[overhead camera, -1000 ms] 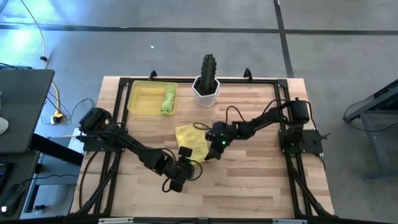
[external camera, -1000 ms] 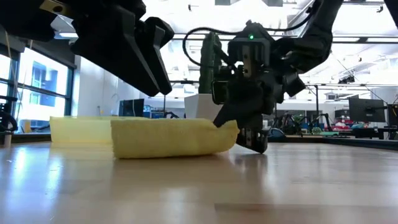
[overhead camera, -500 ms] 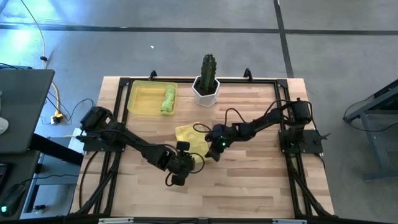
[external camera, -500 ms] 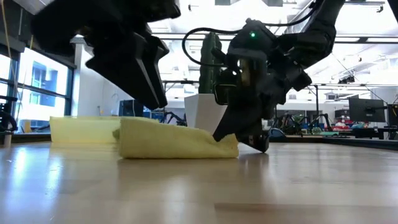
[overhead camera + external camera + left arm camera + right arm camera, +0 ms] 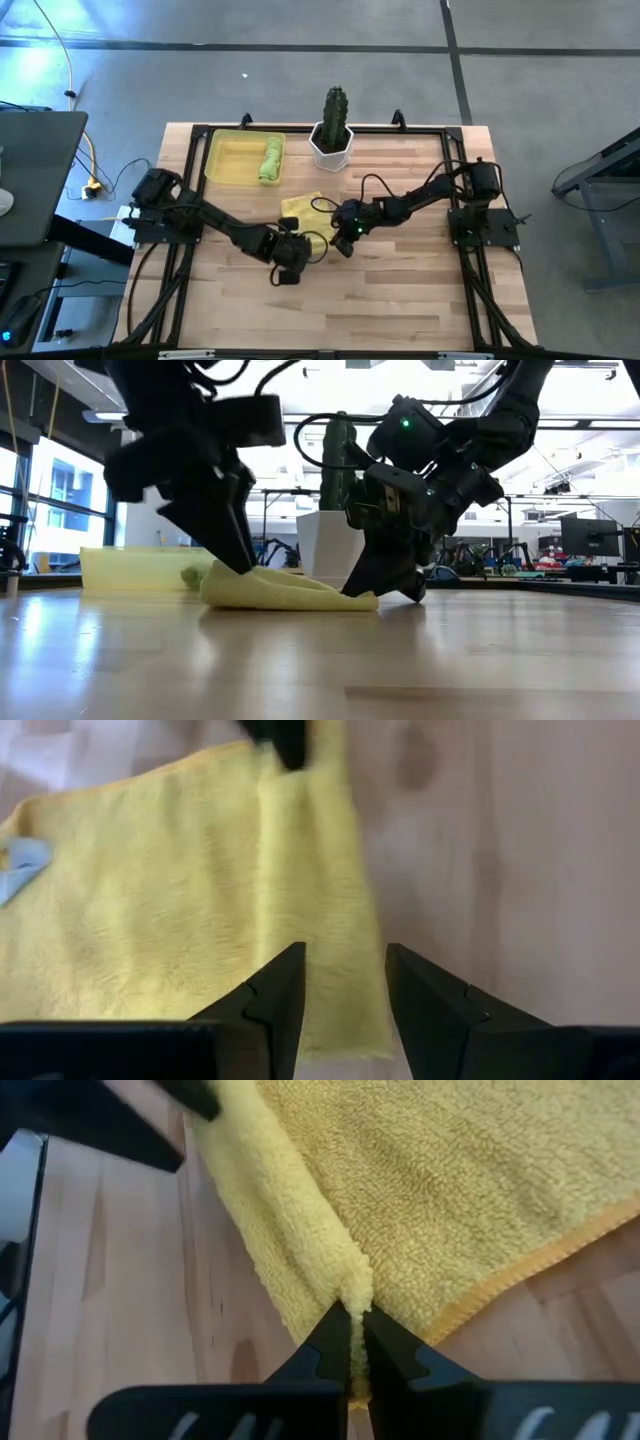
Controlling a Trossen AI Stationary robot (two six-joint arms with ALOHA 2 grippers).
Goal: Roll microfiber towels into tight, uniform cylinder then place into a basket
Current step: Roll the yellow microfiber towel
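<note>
The pale yellow towel point(image 5: 304, 220) lies mid-table with a raised fold point(image 5: 290, 1220) along its near edge. My right gripper point(image 5: 345, 238) is shut on the right end of that fold. My left gripper point(image 5: 292, 250) is open and slants down at the fold's left end point(image 5: 232, 578). In the left wrist view one finger point(image 5: 278, 1000) is over the cloth and the other point(image 5: 420, 1000) over bare wood, with the fold point(image 5: 310, 900) running between them. A rolled lime green towel point(image 5: 270, 158) lies in the yellow basket point(image 5: 228, 160) at the far left. My left gripper's open fingers point(image 5: 236, 550) come down slanting from the near left onto the left end of the fold, one on each side of it. The cloth under them lies low on the table. Whether they press it, I cannot tell. My right gripper pinches the right end of the fold point(image 5: 350, 1292) between its two fingertips, more than one layer thick. The fingers slant down from the table's right side and point along the fold. The towel lies on the wood, raised a little at the pinch.
A white pot with a green cactus point(image 5: 332, 138) stands at the far edge, just right of the basket. A black frame point(image 5: 190, 135) runs around the wooden table top. Bare wood lies near and to the right of the towel.
My left gripper has moved toward the far edge and down onto the towel, rolling its wrist. My right gripper has moved a little down and toward the far edge and turned. The towel's thick roll along the near edge has sunk into a low, flat fold.
</note>
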